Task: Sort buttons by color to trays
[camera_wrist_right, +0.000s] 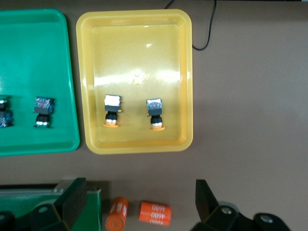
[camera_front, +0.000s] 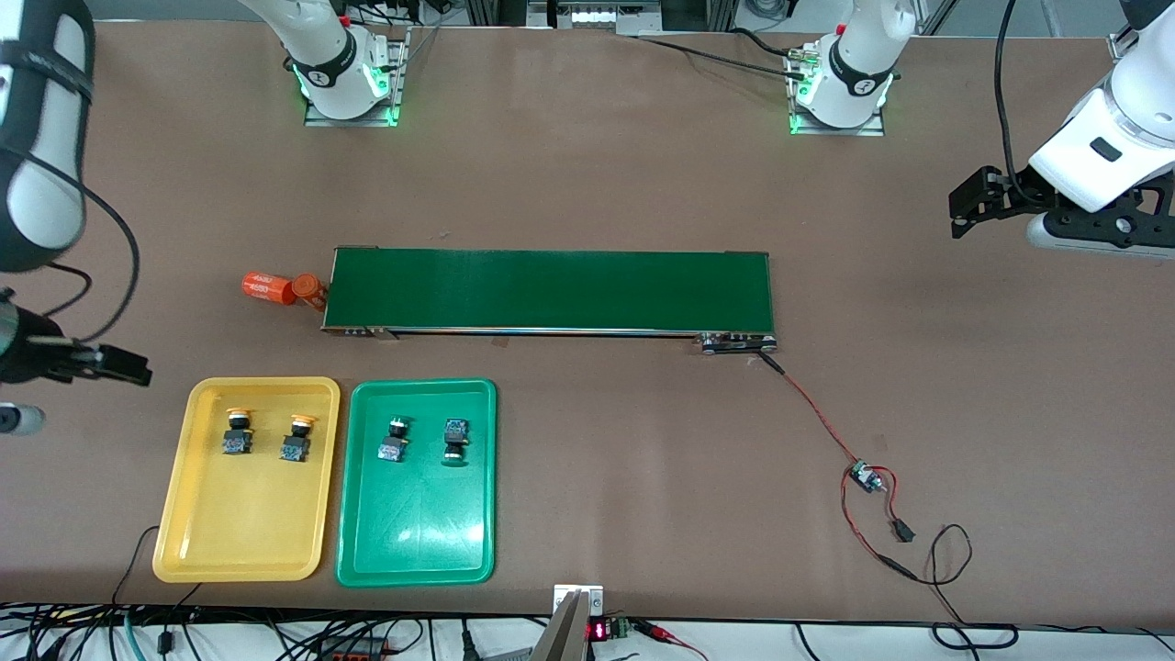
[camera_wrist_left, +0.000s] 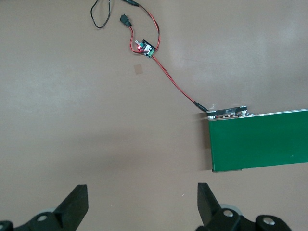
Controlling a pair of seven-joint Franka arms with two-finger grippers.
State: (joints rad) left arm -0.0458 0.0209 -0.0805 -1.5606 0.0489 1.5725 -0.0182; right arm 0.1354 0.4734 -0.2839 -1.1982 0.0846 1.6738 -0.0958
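Right gripper (camera_wrist_right: 139, 204): jaws wide apart, nothing held, up in the air over bare table at the right arm's end, between the yellow tray (camera_front: 174, 514) and two orange cylinders (camera_front: 283, 289).
Left gripper (camera_wrist_left: 142, 204): jaws wide apart, nothing held, up in the air over bare table at the left arm's end, near the conveyor belt's (camera_front: 551, 291) wired end.
Yellow tray: near the table's front edge, toward the right arm's end; two yellow-capped buttons (camera_front: 237, 431) side by side in its half farther from the front camera.
Green tray (camera_front: 418, 542): just beside the yellow tray, toward the table's middle; two green-capped buttons (camera_front: 394, 440) side by side in its farther half.
Conveyor belt: farther from the front camera than both trays, lengthwise across mid-table.
Orange cylinders: one on its side, one upright, at the belt's end toward the right arm.
Small circuit board (camera_front: 863, 476) with red and black wires: near the left arm's end, wired to the belt's corner.
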